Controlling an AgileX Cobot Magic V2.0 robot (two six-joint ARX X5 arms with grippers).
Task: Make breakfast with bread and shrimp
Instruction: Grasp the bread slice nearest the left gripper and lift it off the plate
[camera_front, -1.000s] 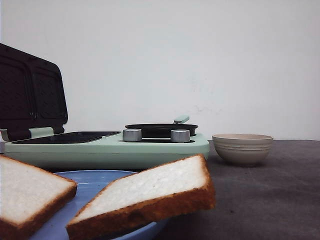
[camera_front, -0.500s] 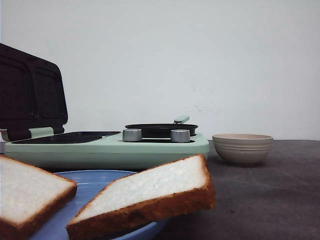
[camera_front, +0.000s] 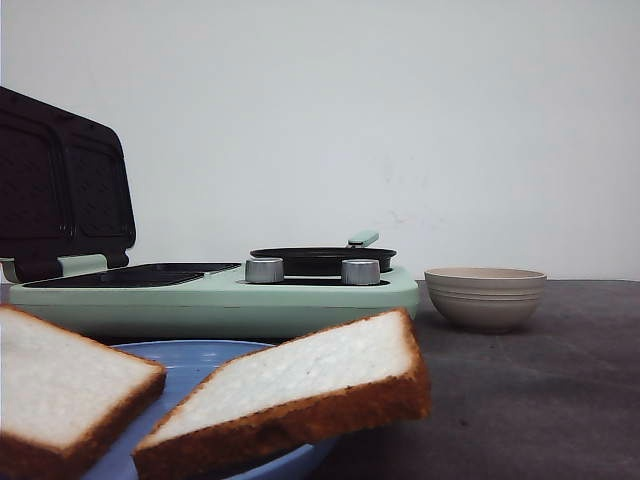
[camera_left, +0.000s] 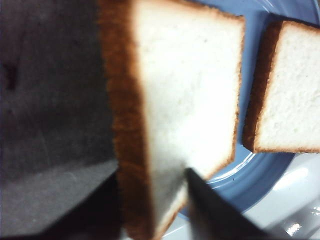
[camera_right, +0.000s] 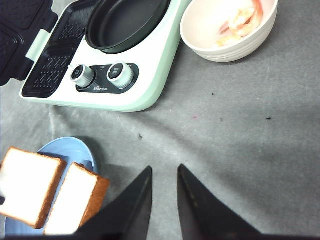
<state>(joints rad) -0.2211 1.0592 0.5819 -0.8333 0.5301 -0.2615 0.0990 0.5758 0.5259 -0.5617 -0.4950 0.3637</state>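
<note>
Two slices of white bread lie on a blue plate close in the front view. My left gripper is shut on the edge of the left slice, which fills the left wrist view and shows in the right wrist view. The other slice leans on the plate's rim, seen also in the wrist views. The shrimp lies in a beige bowl. My right gripper is open and empty above the grey table, right of the plate.
A mint-green breakfast maker stands behind the plate, with its dark lid raised at the left, a black round pan on the right and two silver knobs in front. The bowl stands to its right.
The left slice has shifted a little to the right and up in the front view. The other slice, the bowl and the breakfast maker have not moved.
</note>
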